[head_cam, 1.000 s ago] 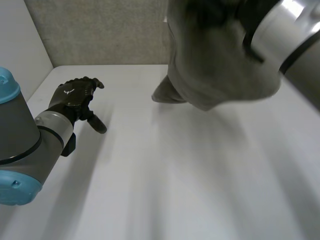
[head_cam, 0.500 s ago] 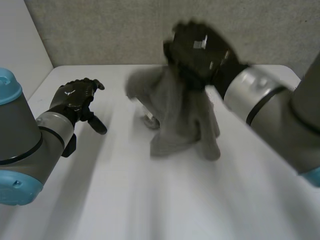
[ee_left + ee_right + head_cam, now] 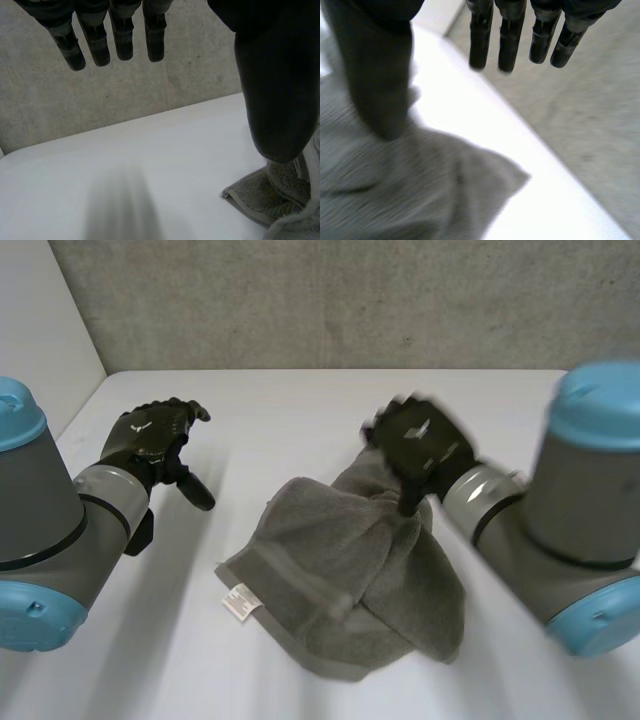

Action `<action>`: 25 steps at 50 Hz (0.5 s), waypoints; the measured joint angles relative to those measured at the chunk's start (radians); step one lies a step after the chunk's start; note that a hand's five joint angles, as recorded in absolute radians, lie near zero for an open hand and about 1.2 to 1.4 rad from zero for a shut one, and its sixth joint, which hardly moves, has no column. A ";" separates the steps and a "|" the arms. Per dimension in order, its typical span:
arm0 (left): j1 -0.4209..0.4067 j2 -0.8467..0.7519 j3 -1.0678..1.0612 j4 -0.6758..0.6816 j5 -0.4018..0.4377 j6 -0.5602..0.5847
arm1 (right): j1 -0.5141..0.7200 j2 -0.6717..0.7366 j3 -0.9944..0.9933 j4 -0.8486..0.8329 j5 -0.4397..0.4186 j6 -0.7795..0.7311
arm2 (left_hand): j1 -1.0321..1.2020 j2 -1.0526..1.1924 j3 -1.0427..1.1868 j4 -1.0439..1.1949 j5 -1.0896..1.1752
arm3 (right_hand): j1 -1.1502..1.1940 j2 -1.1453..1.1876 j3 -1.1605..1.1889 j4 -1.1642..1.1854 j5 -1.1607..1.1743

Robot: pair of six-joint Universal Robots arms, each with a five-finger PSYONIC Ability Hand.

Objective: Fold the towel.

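Grey towel (image 3: 340,580) crumpled on table (image 3: 270,410); left hand (image 3: 150,435) and right hand (image 3: 415,445) open, empty.
Head view shows its white label (image 3: 238,602); right wrist view shows a pointed corner by the straight fingers (image 3: 481,40).

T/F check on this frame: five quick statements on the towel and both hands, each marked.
1. The grey terry towel lies on the white table. True.
2. The left hand grips a towel corner. False: it is apart from the towel, with its fingers straight and holding nothing.
3. The right hand is at the towel's far edge, fingers straight. True.
4. The towel is neatly folded in half. False: it is rumpled, with uneven overlapping layers.
5. A small white label shows at the towel edge on the left arm's side. True.
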 measured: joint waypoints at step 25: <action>0.006 0.037 0.044 -0.013 0.010 -0.004 | -0.338 -0.120 -0.044 0.062 0.067 0.346 | -0.015 -0.015 0.000 0.000 -0.005 | -0.229 -0.217 0.000 0.000 -0.169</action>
